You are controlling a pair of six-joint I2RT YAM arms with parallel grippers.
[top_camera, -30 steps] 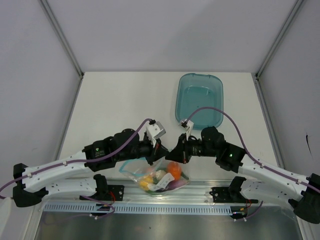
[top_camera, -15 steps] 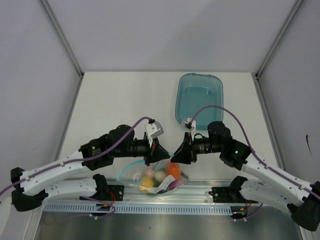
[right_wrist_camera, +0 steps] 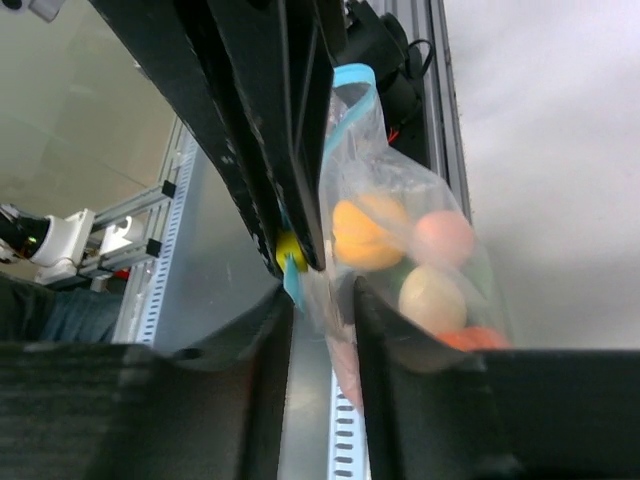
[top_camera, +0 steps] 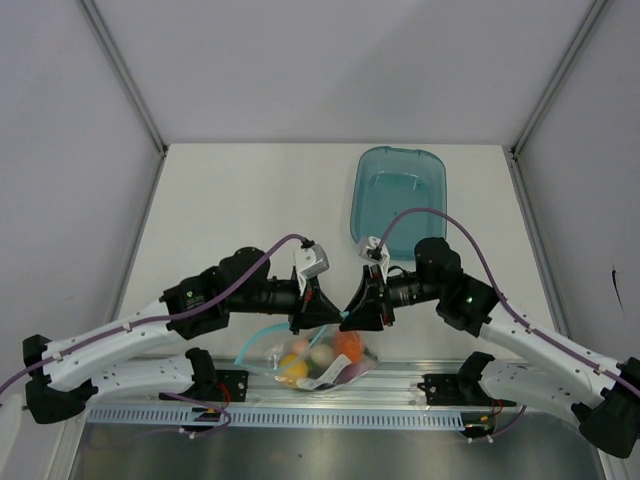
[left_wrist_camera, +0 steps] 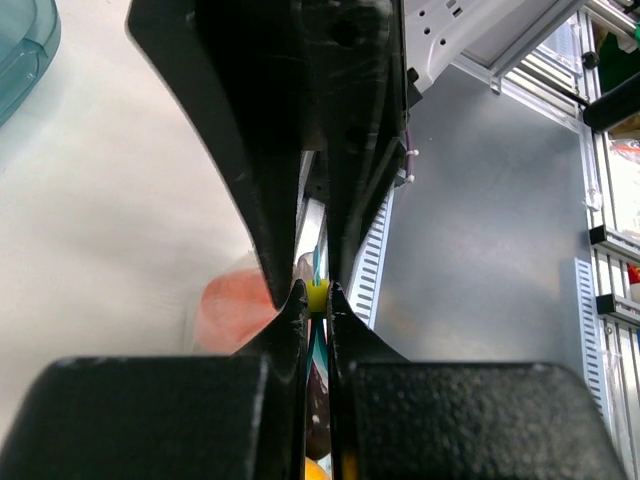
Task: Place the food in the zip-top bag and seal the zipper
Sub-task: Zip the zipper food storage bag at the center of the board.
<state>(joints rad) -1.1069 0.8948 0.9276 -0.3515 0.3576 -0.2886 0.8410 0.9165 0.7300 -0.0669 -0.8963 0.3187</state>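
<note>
Both arms meet nose to nose at the near edge of the table point(top_camera: 240, 210), and the zip-top bag point(right_wrist_camera: 378, 165) hangs between and below them, sagging over the aluminium rail point(top_camera: 400, 385).

The left gripper point(left_wrist_camera: 317, 298) has its fingers pressed almost together. They pinch the zipper point(right_wrist_camera: 350, 78), and a small yellow bit sits right at the pinch point.

The right gripper point(right_wrist_camera: 322, 300) faces it, tip to tip. Its fingers stand a little apart, with bag film and blue strip running through the gap. From this close I cannot tell whether they actually grip.

The food is in the bag. The orange-red tomato point(top_camera: 348, 343) rides on the right, the pale egg point(top_camera: 322, 352) is in the middle, and the yellow lemon point(top_camera: 292, 366) sits low on the left. A green piece is wedged among them in the right wrist view. A loose loop of the blue strip curls out past the left gripper's side.

Well apart, at the far right of the table, sits the teal tray point(top_camera: 362, 190).
</note>
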